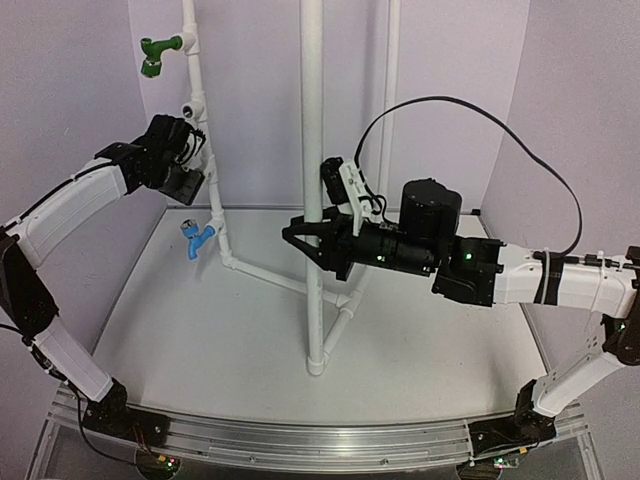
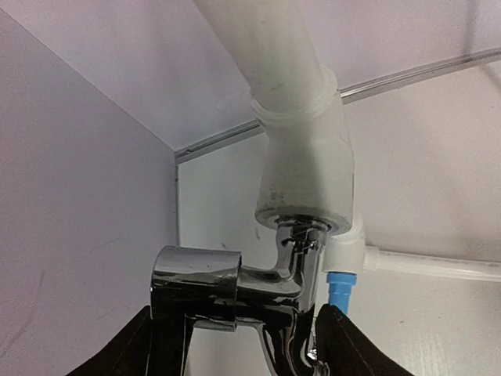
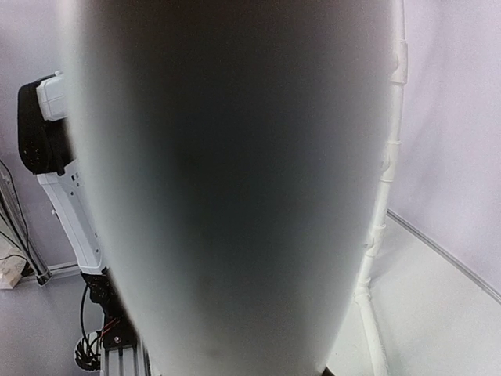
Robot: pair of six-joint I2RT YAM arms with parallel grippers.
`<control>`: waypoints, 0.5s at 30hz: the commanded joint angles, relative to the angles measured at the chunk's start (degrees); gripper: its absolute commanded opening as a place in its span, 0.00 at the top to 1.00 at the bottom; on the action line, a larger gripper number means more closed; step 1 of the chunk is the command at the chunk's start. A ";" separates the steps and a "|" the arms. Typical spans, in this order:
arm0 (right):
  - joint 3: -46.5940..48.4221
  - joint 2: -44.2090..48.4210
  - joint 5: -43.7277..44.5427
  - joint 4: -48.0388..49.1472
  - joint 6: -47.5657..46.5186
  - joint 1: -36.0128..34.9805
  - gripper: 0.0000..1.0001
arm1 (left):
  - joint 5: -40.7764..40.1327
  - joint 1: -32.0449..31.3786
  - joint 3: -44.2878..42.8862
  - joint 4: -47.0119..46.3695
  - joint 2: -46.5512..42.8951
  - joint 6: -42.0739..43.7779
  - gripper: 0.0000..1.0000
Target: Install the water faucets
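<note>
The silver chrome faucet (image 2: 258,286) is gripped between the black fingers of my left gripper (image 2: 239,345). Its threaded end sits in the mouth of a white tee fitting (image 2: 305,176) on the slanted left pipe. In the top view my left gripper (image 1: 192,158) is up against that pipe, just below the fitting. The blue faucet (image 1: 198,238) sits in a lower fitting and also shows in the left wrist view (image 2: 338,291). A green faucet (image 1: 155,55) is mounted at the top. My right gripper (image 1: 308,243) is closed around the central upright pipe (image 1: 313,150), which fills the right wrist view (image 3: 235,188).
White pipes branch from the upright's base joint (image 1: 345,300) across the white table (image 1: 200,340). A thinner pipe (image 3: 383,196) stands at the back. Lilac walls close in the left, back and right. A black cable (image 1: 470,105) arcs over the right arm.
</note>
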State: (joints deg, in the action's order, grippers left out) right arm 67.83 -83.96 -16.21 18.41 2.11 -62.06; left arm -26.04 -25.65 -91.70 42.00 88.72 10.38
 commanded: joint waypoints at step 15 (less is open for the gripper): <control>1.31 0.22 -1.72 1.09 7.05 -1.19 1.00 | -11.72 -14.27 -5.15 -1.57 -2.80 4.83 0.00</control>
State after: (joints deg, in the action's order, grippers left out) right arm 67.88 -83.09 -16.42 17.90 2.65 -62.82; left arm -42.87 -39.93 -94.86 40.15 90.37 21.54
